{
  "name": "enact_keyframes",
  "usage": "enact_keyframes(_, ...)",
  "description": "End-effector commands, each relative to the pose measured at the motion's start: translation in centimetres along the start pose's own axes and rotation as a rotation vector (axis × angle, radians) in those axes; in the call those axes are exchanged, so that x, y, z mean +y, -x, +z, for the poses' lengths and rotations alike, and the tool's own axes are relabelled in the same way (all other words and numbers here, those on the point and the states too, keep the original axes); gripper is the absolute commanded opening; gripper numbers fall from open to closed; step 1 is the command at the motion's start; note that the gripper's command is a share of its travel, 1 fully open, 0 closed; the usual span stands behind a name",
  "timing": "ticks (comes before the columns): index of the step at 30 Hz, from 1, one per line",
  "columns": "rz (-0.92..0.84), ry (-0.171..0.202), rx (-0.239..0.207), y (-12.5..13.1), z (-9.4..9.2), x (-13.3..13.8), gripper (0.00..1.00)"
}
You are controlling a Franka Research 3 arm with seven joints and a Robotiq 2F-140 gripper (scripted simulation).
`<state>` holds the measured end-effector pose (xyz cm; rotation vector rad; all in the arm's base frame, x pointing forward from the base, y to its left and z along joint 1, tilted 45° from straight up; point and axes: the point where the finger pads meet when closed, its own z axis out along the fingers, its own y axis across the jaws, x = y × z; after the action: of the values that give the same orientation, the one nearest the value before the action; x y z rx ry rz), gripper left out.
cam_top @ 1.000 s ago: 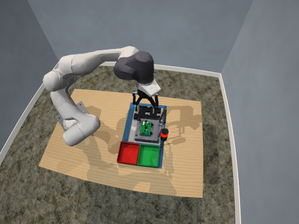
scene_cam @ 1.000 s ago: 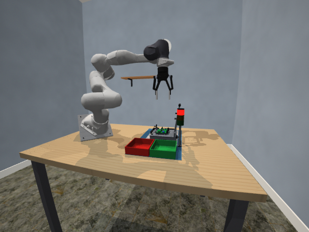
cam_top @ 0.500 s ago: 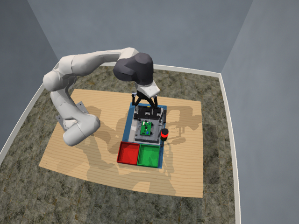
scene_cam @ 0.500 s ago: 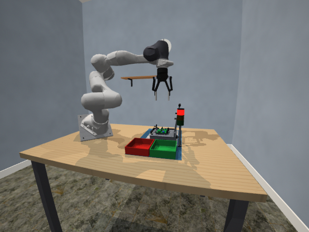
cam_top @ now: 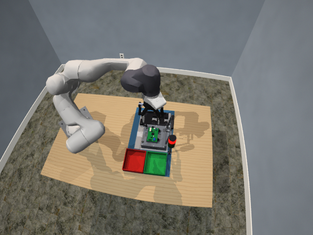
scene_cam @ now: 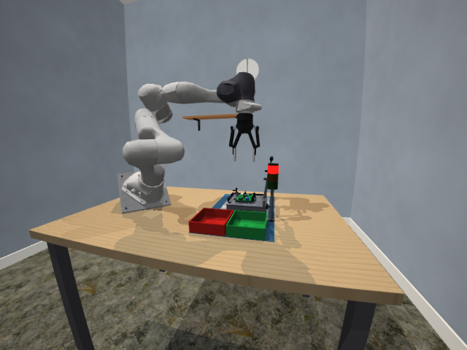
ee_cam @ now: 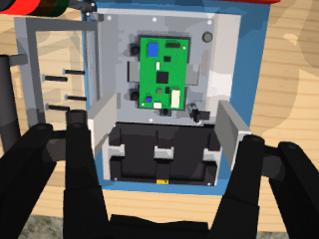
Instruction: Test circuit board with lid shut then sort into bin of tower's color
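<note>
The green circuit board (cam_top: 152,135) (scene_cam: 245,196) (ee_cam: 161,72) lies face up on the plate of the grey tester (cam_top: 141,138) (ee_cam: 219,55), with its white connector end toward the black tray (ee_cam: 135,174). The tester's lid (ee_cam: 55,22) stands open. The signal tower (cam_top: 172,141) (scene_cam: 272,170) (ee_cam: 30,6) beside the tester shows red. My gripper (scene_cam: 243,158) (ee_cam: 165,111) is open and empty, high above the tray and the tester's near edge. Both tray pockets look empty. The red bin (cam_top: 133,159) (scene_cam: 211,220) and the green bin (cam_top: 156,163) (scene_cam: 246,224) stand side by side, both empty.
Tray, tester and bins sit on a blue bench mat (cam_top: 131,136) (ee_cam: 251,75) on the wooden table (cam_top: 77,153) (scene_cam: 113,233). A small wooden shelf (scene_cam: 209,117) hangs on the back wall behind the arm. The robot base (scene_cam: 143,195) stands at the table's left rear.
</note>
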<state>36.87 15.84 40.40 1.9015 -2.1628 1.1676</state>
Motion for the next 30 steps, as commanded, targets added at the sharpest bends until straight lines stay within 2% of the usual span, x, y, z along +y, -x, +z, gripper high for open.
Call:
enact_keyframes(1, -0.014, -0.019, -0.004, 0.2, 1.6, -0.6, 0.58)
enact_keyframes(11, -0.014, -0.019, -0.004, 0.2, 7.9, -0.7, 0.58)
enact_keyframes(13, -0.014, -0.019, -0.004, 0.2, 7.9, -0.7, 0.58)
enact_keyframes(19, -0.014, -0.019, -0.004, 0.2, 11.1, -0.7, 0.58)
enact_keyframes(24, -0.014, -0.019, -0.004, 0.2, 12.5, -0.8, 0.58)
enact_keyframes(30, -0.014, -0.019, -0.004, 0.2, 12.9, -0.8, 0.58)
